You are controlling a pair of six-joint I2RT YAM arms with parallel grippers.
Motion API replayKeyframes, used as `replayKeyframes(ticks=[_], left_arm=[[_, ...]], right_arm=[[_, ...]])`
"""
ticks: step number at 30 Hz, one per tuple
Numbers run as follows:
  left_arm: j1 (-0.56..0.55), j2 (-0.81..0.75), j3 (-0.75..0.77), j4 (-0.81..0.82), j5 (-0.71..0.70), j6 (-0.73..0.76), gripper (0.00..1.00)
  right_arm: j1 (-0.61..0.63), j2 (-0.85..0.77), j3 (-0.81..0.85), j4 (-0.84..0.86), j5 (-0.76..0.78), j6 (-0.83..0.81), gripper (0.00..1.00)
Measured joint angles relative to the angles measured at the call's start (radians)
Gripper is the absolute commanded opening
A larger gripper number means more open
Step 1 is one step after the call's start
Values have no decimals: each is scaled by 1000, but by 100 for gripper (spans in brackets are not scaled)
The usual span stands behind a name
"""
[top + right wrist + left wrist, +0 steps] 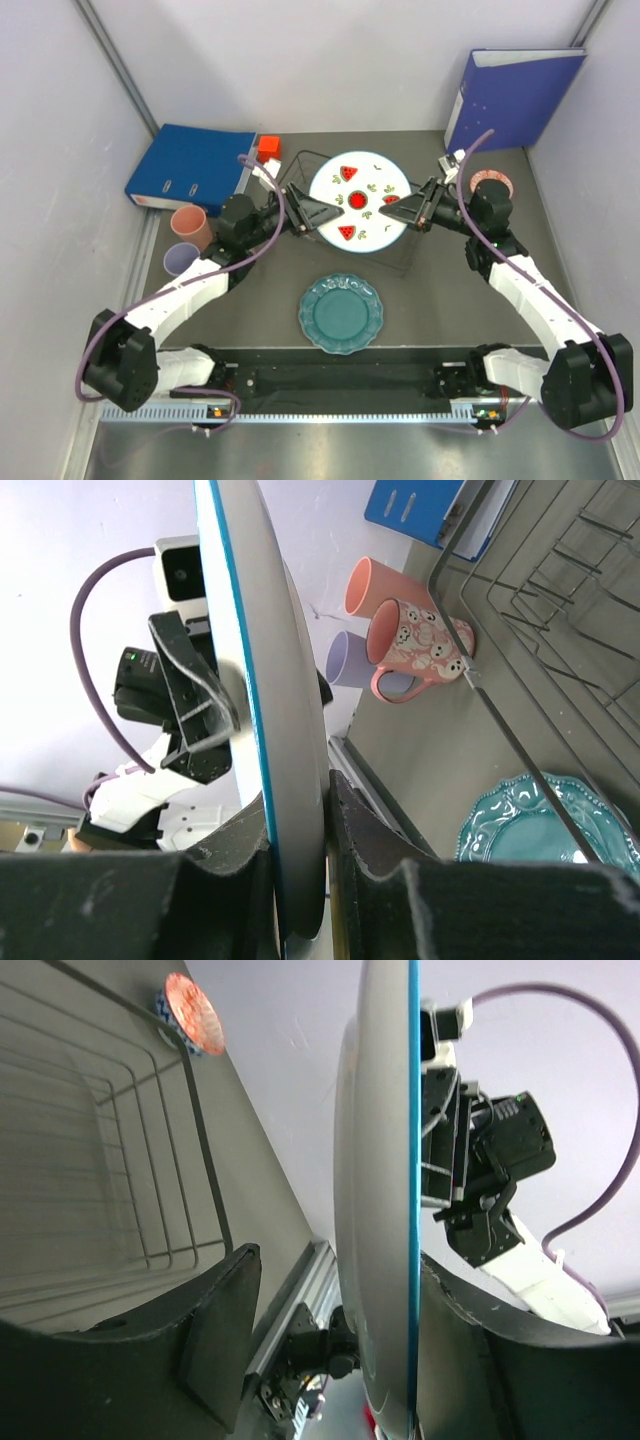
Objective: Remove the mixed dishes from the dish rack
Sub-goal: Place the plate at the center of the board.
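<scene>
Top external view: the white plate [358,200] with red watermelon marks sits face up over the dish rack [207,1160], spanned between the two arms. It is clear of the wires.

Right fingers [385,890] are pinched narrow on the plate's right rim, one pad against each face. Left fingers [215,1330] straddle the opposite rim and stand wide. One finger lies against the plate, and the other is clear of it with a visible gap. The right arm alone grips the plate.

Remaining dishes are out on the surface [450,300]:
- The teal plate [341,312] lies flat, just in front of the rack and between the arms.
- The plain salmon cup [190,226] and the lavender cup [181,260] stand upright side by side, left of the rack.
- The patterned pink cup [415,640] stands upright, touching the plain one, as seen from the right wrist.
- The small pink bowl [492,186] sits right of the rack, behind the right arm.

Other items:
- A blue binder [195,170] lies flat at rear left, with a red cube [268,146] just beside it.
- A second binder [510,95] stands at rear right.
</scene>
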Motion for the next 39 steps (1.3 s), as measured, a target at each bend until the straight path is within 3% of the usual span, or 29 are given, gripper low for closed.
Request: replayKeyframes(ticks=[3, 15, 16, 20, 22, 31, 34, 35, 38, 39], left_arm=[[-24, 16, 1, 2, 0, 1, 52], [-34, 20, 31, -26, -69, 42, 45], [-34, 16, 31, -35, -80, 48, 42], [-34, 5, 31, -64, -115, 64, 6], [-36, 2, 32, -75, -134, 48, 0], [-39, -7, 32, -85, -140, 39, 0], [-39, -7, 34, -86, -137, 35, 0], [-39, -6, 35, -86, -135, 35, 0], [-38, -2, 37, -95, -132, 45, 0], [-39, 1, 37, -102, -131, 46, 0]], right_arm=[[4, 8, 0, 2, 3, 0, 0], [21, 10, -27, 7, 17, -19, 0], [23, 10, -27, 5, 20, -24, 0], [24, 10, -27, 5, 26, -27, 0], [27, 10, -28, 9, 37, -51, 0], [32, 10, -28, 14, 41, -47, 0], [32, 10, -28, 15, 40, -45, 22], [32, 10, -28, 16, 40, -45, 39], [34, 10, -28, 27, 39, -32, 67], [35, 8, -28, 32, 38, -33, 71]])
